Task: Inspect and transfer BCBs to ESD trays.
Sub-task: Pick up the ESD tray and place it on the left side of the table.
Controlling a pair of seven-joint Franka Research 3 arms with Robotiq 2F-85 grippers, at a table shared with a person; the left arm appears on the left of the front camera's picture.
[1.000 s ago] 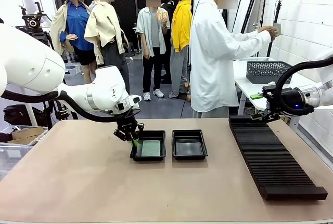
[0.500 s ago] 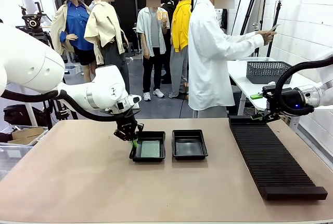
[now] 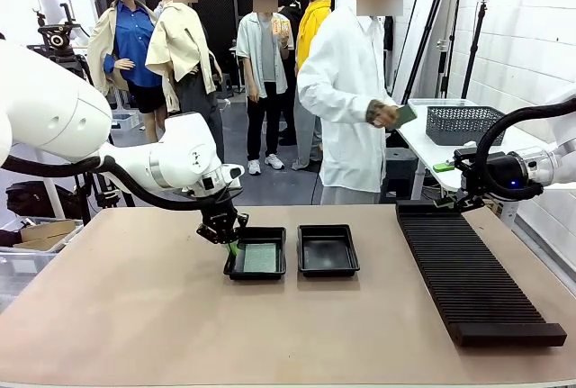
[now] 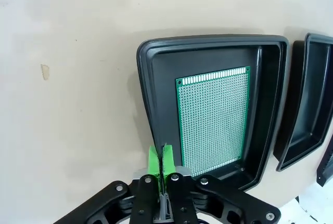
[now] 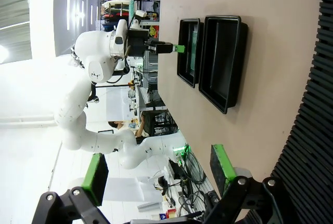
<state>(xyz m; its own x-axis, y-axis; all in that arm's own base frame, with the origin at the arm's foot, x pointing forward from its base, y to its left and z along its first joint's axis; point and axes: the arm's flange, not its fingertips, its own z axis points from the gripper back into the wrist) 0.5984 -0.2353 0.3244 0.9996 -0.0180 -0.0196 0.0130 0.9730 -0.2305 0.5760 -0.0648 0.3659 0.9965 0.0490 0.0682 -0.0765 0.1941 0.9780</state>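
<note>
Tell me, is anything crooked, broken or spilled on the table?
Nothing stands out. The green board lies flat inside one black tray, the other tray sits straight beside it, empty, and the long black rack looks whole.

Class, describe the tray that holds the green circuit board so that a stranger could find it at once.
On the brown table, two matching black trays sit side by side near the middle, left of the long ribbed rack. Take the left tray, with the left gripper hanging at its outer rim. Unlike the right tray, which is bare, it has a green board lying flat on its floor.
</note>
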